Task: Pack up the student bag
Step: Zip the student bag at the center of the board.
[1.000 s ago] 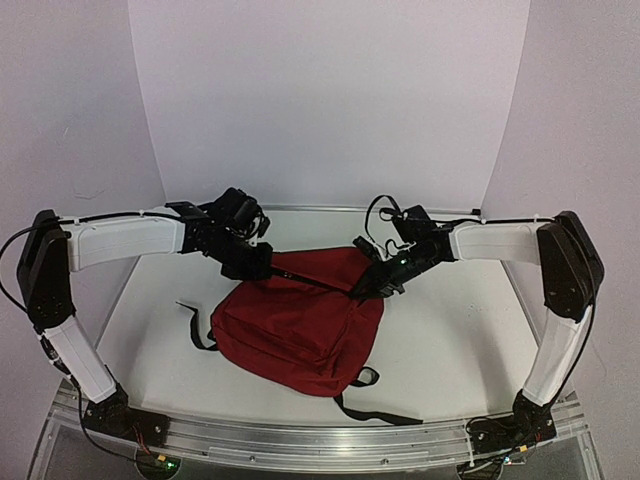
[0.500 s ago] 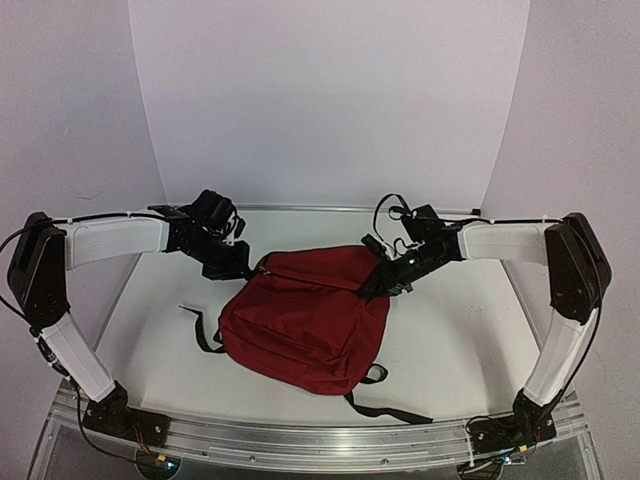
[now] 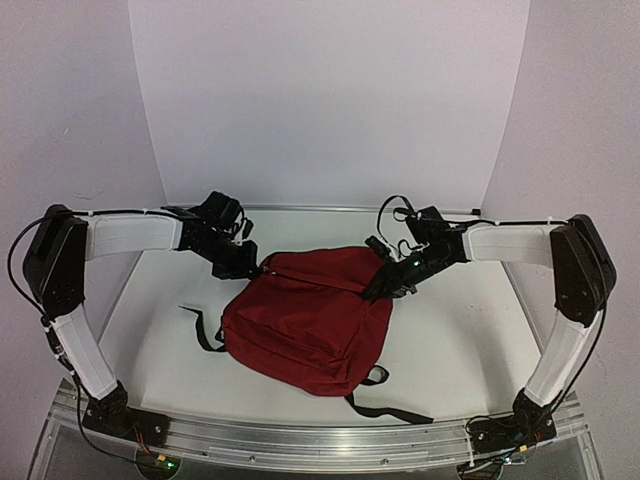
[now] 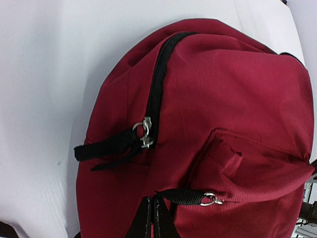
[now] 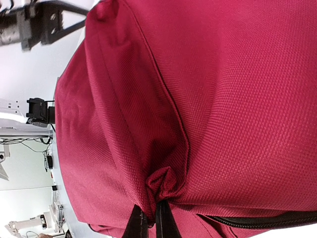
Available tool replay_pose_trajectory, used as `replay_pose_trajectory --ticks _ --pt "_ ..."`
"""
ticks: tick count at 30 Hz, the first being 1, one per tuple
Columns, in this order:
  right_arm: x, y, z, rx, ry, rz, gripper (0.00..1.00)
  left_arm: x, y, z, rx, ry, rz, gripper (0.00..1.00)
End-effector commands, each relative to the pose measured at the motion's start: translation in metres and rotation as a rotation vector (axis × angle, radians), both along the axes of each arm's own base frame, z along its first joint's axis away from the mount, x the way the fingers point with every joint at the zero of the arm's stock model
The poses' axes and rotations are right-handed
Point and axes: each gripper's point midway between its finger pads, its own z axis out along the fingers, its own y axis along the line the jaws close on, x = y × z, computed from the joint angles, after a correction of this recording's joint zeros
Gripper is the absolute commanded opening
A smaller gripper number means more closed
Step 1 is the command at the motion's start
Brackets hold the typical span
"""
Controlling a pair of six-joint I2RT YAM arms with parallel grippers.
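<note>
From the top view, the student bag (image 3: 305, 320) lies flat in the middle of the white table (image 3: 450, 340), with black straps (image 3: 385, 410) trailing toward the near edge. The left gripper (image 3: 252, 268) meets its far left corner and the right gripper (image 3: 385, 288) its far right corner. Both sets of fingertips are too dark and small here to tell how the jaws stand.

In the left wrist view, red fabric fills the frame and is cut off on the right and at the bottom. The main zipper (image 4: 157, 84) runs closed over the top. The jaws are clenched, apparently on the end of a black pull tab (image 4: 183, 196); the contact itself is hard to make out.

In the right wrist view, the jaws are pinched tight on a pucker of the red fabric (image 5: 162, 181). Only the fingertips show, at the bottom edge.
</note>
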Motion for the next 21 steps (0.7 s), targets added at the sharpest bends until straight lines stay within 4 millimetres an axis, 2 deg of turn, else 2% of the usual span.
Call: replay_pose_trajectory --ticks 1,4,6,7,8,10,11,13,16,19,21 --pt "-0.025 -0.008 0.014 0.015 0.018 0.042 0.00 0.050 -0.005 0.003 0.010 -0.061 0.049 0.00" --pt "-0.048 0.021 0.026 0.053 -0.001 0.152 0.00 0.074 -0.024 -0.006 0.009 -0.044 0.024 0.00" --pt "-0.063 0.046 0.037 0.076 -0.024 0.231 0.03 0.088 -0.036 0.001 -0.025 -0.057 0.015 0.00" --pt "-0.064 0.054 0.046 0.093 -0.034 0.251 0.09 0.091 -0.041 0.010 -0.047 -0.072 0.011 0.00" --pt "-0.063 0.059 0.053 0.106 -0.034 0.258 0.20 0.095 -0.042 0.022 -0.062 -0.097 0.013 0.01" --pt "-0.052 0.058 0.063 0.113 -0.049 0.239 0.47 0.095 -0.037 0.045 -0.064 -0.145 0.029 0.11" --pt "-0.045 0.055 0.070 0.119 -0.066 0.229 0.59 0.092 -0.032 0.060 -0.061 -0.173 0.041 0.20" --pt "-0.027 0.046 0.088 0.140 -0.105 0.197 0.72 0.081 -0.017 0.088 -0.055 -0.213 0.067 0.43" --pt "0.018 0.022 0.111 0.137 -0.178 0.083 0.78 0.051 0.002 0.110 -0.075 -0.218 0.104 0.59" --pt "0.065 0.000 0.109 0.013 -0.297 -0.050 0.81 0.008 0.018 0.117 -0.138 -0.184 0.130 0.68" --pt "0.087 -0.009 0.099 -0.077 -0.355 -0.101 0.87 -0.023 0.026 0.100 -0.141 -0.129 0.148 0.70"
